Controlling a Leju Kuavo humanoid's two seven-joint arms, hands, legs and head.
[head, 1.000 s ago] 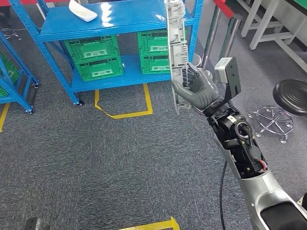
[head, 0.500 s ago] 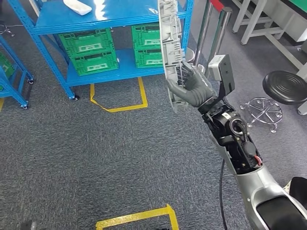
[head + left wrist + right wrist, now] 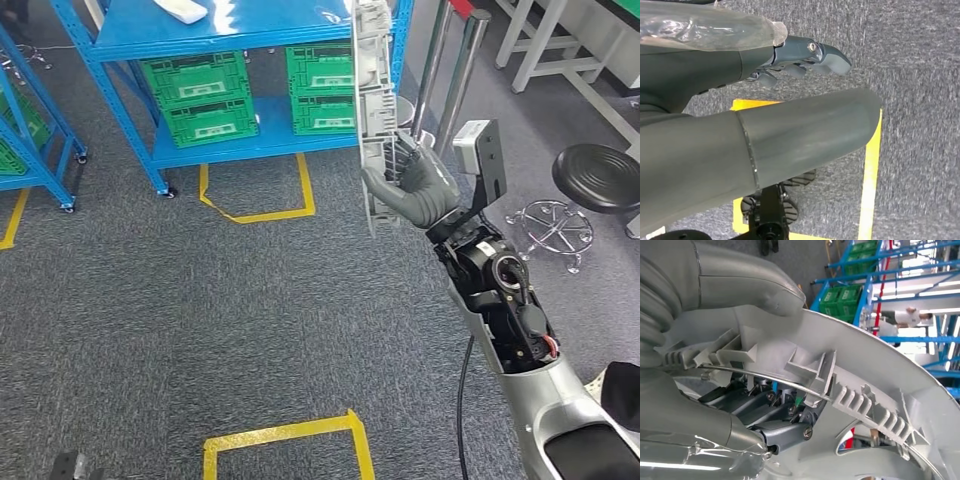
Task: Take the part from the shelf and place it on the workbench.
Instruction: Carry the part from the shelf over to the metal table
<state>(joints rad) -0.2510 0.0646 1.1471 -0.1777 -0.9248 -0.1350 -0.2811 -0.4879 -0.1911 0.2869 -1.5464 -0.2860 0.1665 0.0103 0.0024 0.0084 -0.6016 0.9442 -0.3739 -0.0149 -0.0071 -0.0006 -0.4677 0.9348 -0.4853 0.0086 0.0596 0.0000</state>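
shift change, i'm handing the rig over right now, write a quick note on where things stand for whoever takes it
Right hand: grips the long grey plastic part near its lower end and holds it upright in the air, in front of the blue shelf.
Left hand: holds nothing, fingers loosely curled, hanging over the grey carpet and yellow floor tape.
Done: the part is off the shelf and in the hand.
Left: carry it to the workbench and set it down. A white table stands at the far right; I cannot tell whether that is the workbench.

right hand (image 3: pixel 413 190) | grips grey part (image 3: pixel 375 95) (upright) | blue shelf (image 3: pixel 226 30) behind
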